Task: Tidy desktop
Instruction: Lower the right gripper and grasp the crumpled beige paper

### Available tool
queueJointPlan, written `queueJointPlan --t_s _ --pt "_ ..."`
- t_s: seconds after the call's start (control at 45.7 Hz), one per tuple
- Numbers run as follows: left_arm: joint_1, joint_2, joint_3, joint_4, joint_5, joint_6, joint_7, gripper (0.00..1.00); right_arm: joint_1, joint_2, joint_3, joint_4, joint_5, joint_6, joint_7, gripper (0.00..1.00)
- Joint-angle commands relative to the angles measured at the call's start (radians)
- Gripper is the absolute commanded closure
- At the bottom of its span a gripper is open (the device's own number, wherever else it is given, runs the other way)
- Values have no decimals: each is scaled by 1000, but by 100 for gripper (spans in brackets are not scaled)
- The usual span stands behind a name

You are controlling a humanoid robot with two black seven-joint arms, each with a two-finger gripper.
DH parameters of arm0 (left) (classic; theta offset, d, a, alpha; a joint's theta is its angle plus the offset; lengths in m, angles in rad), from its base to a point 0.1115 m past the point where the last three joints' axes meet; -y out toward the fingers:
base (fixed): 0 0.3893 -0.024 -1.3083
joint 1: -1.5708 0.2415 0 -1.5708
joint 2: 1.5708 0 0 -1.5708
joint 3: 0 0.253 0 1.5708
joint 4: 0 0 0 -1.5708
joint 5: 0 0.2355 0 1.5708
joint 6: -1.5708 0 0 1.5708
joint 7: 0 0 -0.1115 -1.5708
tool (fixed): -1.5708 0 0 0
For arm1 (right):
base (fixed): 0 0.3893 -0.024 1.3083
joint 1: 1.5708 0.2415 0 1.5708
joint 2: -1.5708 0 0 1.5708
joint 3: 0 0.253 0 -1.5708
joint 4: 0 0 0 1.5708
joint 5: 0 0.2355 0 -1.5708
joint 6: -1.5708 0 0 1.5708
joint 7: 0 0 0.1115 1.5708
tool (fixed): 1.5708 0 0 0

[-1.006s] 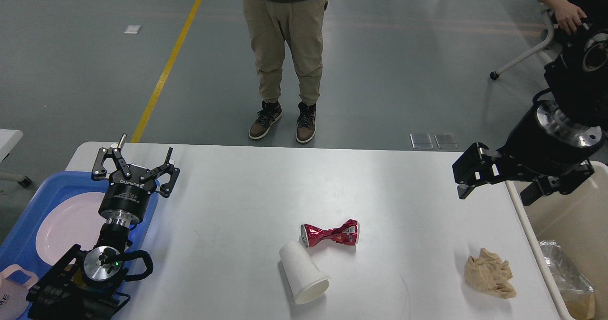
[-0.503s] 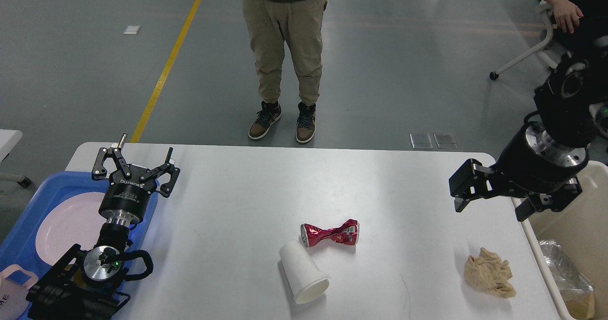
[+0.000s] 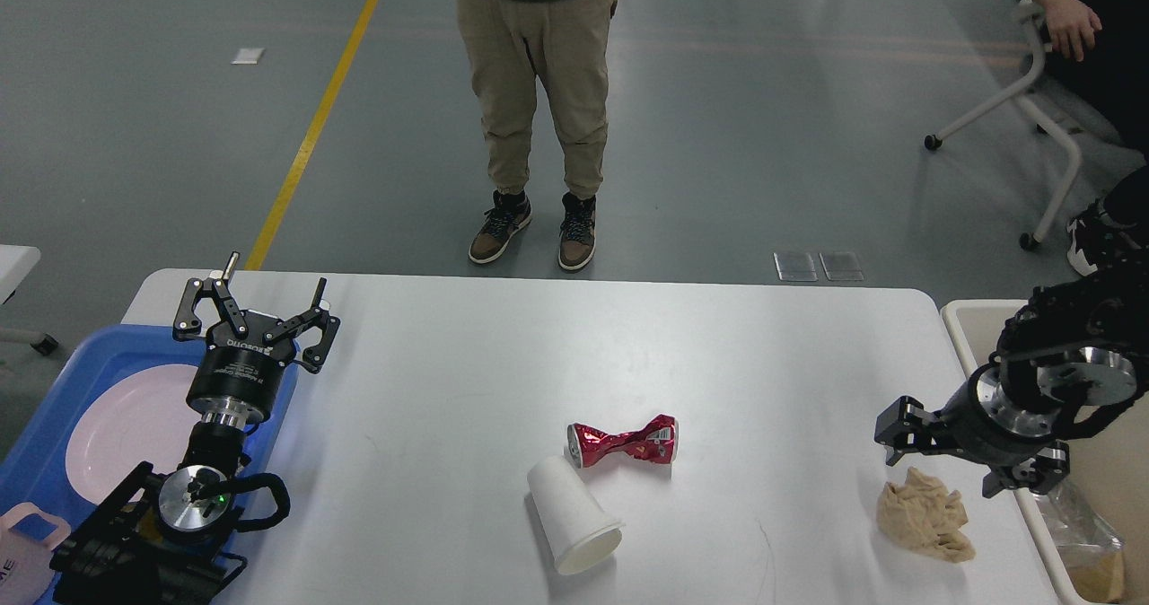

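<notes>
the step in hand looks like a reach for litter: the right tool [image 3: 974, 461] hangs low over the right end of the large white matte tabletop with rounded corners [image 3: 539, 354], just above and beside the crumpled tan wad of paper [image 3: 925, 520]. its two dark fingers stand spread wide, one to the left and one nearer the table edge, with nothing between them. they sit slightly to the far side of the wad rather than straddling it, so the next move probably calls for a short shift toward the robot and a drop until the fingers bracket the paper, then a close and a carry to the beige bin [image 3: 978, 322] just off the right edge, which already holds a clear plastic bag [image 3: 1073, 520].

the left tool [image 3: 260, 304] points away from the robot at the tabletop's left edge, above the blue plastic tray [image 3: 81, 372] that carries a pale pink round plate [image 3: 126, 434]; its linkage fingers are splayed open and empty.

the tabletop fills the lower half of the head view, smooth and mostly bare. near its middle lie a crushed red metal can [image 3: 624, 442] and, touching it on the near side, a white paper cup on its side [image 3: 574, 515] with its mouth toward the robot. so three loose things remain, and the tidying appears well short of done.
</notes>
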Motion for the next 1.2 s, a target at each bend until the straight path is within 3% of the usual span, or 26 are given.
queueJointPlan --t_s 0.0,0.284,0.481,0.569,0.678,0.787,0.94,1.181 --pt "0 0 0 0 0 0 0 4 -134 2 43 -94 1 -19 0 0" --pt "0 0 0 0 0 1 0 4 -329 7 117 -252 13 -66 0 0" --pt "0 0 0 0 0 1 0 4 -357 22 141 -272 16 -88 0 1" --pt "0 0 0 0 0 0 2 4 -361 20 143 -272 18 -88 0 10" --pt "0 0 0 2 0 1 2 4 -370 20 143 -269 18 -86 0 43" --pt "0 0 0 0 0 0 2 4 -373 20 144 -264 18 -88 0 57" --pt "0 0 0 0 0 0 2 4 -373 19 152 -261 21 -88 -2 100" --pt "0 0 0 0 0 0 2 4 -363 16 153 -249 27 -99 -2 100"
